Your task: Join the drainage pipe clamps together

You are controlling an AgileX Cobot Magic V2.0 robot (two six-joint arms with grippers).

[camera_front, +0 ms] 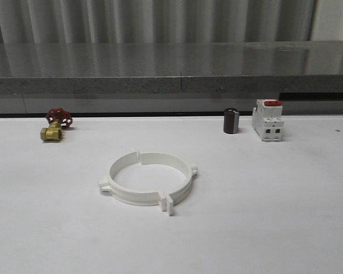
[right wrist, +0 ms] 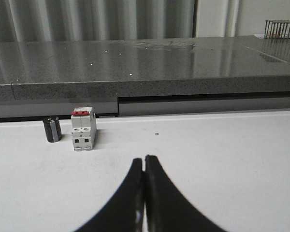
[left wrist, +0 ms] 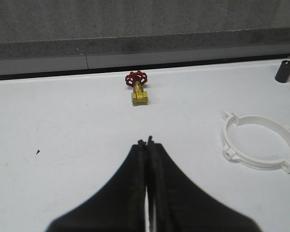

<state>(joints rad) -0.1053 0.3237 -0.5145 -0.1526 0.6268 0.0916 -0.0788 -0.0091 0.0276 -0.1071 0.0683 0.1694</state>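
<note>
Both half-rings (camera_front: 148, 178) lie mated on the desk (camera_front: 274, 217); left claw (left wrist: 148, 141) and right claw (right wrist: 144, 158) clenched empty; press end tabs squarely, no twisting.

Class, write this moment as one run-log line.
left hand: shut, empty | right hand: shut, empty | drainage pipe clamps: ring on table, untouched

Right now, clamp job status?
Looks done: the drainage pipe clamps lie on the table as one ring, end tabs meeting at both seams. Whether they're locked, I can't tell. In hand: nothing; left gripper and right gripper are shut, empty. Left: probably nothing.
</note>
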